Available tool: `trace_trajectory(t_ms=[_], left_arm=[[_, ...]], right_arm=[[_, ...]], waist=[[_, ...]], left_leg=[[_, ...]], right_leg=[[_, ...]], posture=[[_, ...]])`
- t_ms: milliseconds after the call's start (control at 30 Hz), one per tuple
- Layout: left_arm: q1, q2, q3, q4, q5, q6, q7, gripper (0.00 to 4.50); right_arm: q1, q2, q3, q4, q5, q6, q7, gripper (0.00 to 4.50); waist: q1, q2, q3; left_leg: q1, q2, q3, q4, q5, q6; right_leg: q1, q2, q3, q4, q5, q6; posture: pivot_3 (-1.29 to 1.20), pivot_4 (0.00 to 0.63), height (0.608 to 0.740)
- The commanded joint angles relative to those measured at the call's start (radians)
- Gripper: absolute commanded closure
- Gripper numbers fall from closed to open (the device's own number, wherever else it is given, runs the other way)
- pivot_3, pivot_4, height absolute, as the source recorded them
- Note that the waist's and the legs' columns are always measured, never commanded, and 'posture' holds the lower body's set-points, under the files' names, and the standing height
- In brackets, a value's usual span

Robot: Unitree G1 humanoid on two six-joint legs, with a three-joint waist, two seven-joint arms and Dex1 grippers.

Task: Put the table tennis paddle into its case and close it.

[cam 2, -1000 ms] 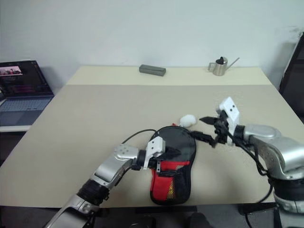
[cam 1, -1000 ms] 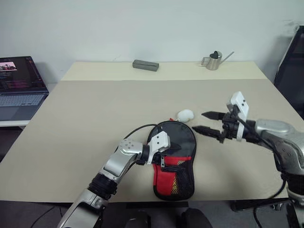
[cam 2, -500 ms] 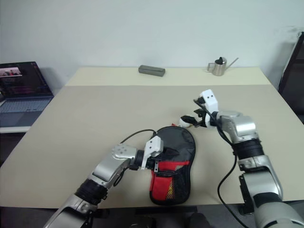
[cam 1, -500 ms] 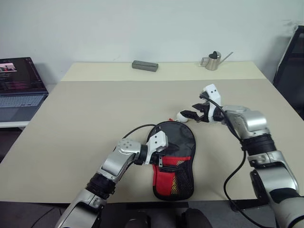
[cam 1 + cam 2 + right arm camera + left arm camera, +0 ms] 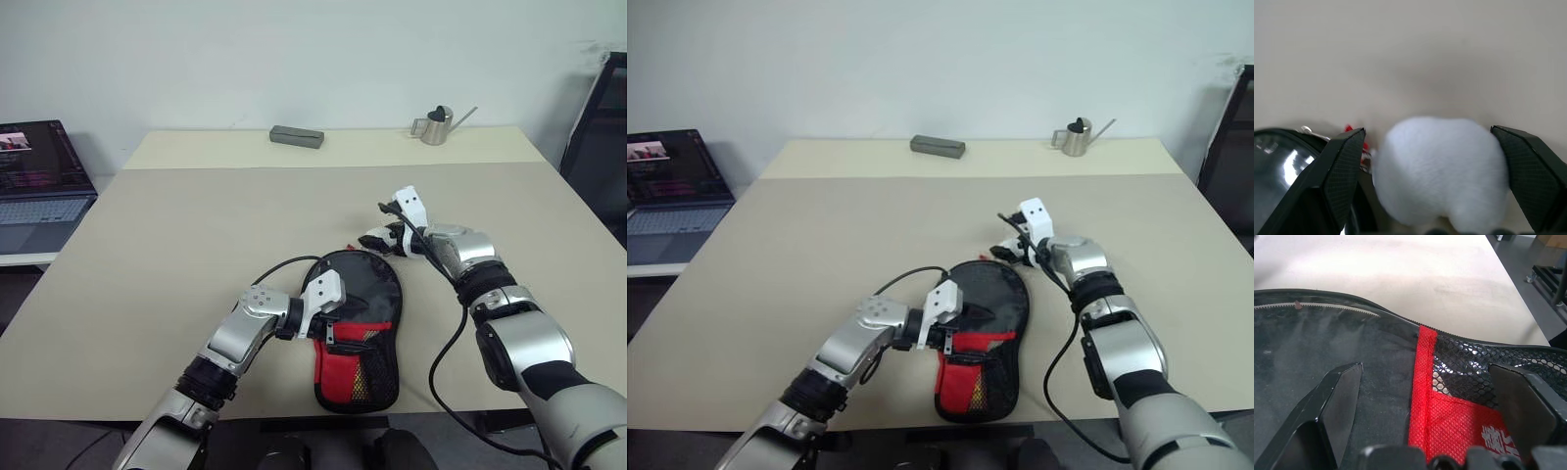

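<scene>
The black case (image 5: 364, 294) lies flat near the table's front edge, clear side up, with its red mesh panel (image 5: 345, 370) toward me. The table tennis paddle is hidden; I cannot tell whether the dark round shape under the clear side is it. My left gripper (image 5: 345, 315) rests open over the case's middle, and the left wrist view shows its fingers (image 5: 1339, 396) spread above the clear film and red mesh. My right gripper (image 5: 380, 233) is open at the case's far end. The white fluffy ball charm (image 5: 1440, 171) sits between its fingers.
A small metal watering can (image 5: 436, 125) and a grey oblong box (image 5: 297, 136) stand at the table's far edge. A laptop (image 5: 39, 186) sits on a lower surface to the left. A dark flat panel stands at the right.
My right gripper has swung left and down from beside the case to the white ball charm, and its open fingers now straddle it. The left gripper and the case have stayed put.
</scene>
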Motion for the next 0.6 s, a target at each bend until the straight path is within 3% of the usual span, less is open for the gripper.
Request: trace_trajectory(t_ms=[33,133,367,500,600], left_arm=[[0.043,0.023,-0.036,0.043,0.035,0.046,-0.005,0.01],[0.046,0.021,-0.038,0.039,0.034,0.048,-0.003,0.00],[0.056,0.018,-0.046,0.035,0.037,0.048,0.002,0.00],[0.065,0.021,-0.047,0.035,0.039,0.053,0.004,0.00],[0.076,0.026,-0.046,0.041,0.039,0.057,0.004,0.00]], right_arm=[[-0.021,-0.002,0.007,-0.003,-0.040,-0.057,0.026,0.19],[-0.011,-0.001,0.014,-0.017,-0.066,-0.076,0.040,0.89],[-0.006,0.012,-0.002,-0.029,-0.076,-0.073,0.050,3.19],[-0.001,0.010,0.003,-0.038,-0.086,-0.084,0.051,3.75],[0.008,-0.004,0.018,-0.070,-0.103,-0.100,0.061,3.86]], waist=[[-0.001,0.000,0.000],[-0.002,0.001,-0.001],[-0.002,0.001,-0.001],[-0.002,0.001,-0.001],[-0.002,0.001,-0.001]], left_leg=[[0.000,0.000,0.000,0.000,0.000,0.000],[0.000,0.000,0.000,0.000,0.000,0.000],[0.000,0.000,0.000,0.000,0.000,0.000],[0.000,0.000,0.000,0.000,0.000,0.000],[0.000,0.000,0.000,0.000,0.000,0.000]], right_leg=[[0.000,0.000,0.000,0.000,0.000,0.000],[0.000,0.000,0.000,0.000,0.000,0.000],[0.000,0.000,0.001,0.000,0.000,0.000],[0.000,0.000,0.001,0.000,0.000,0.000],[0.000,0.000,0.001,0.000,0.000,0.000]], posture=[[0.00,0.150,0.740],[0.00,0.150,0.740],[0.00,0.150,0.740],[0.00,0.150,0.740],[0.00,0.150,0.740]])
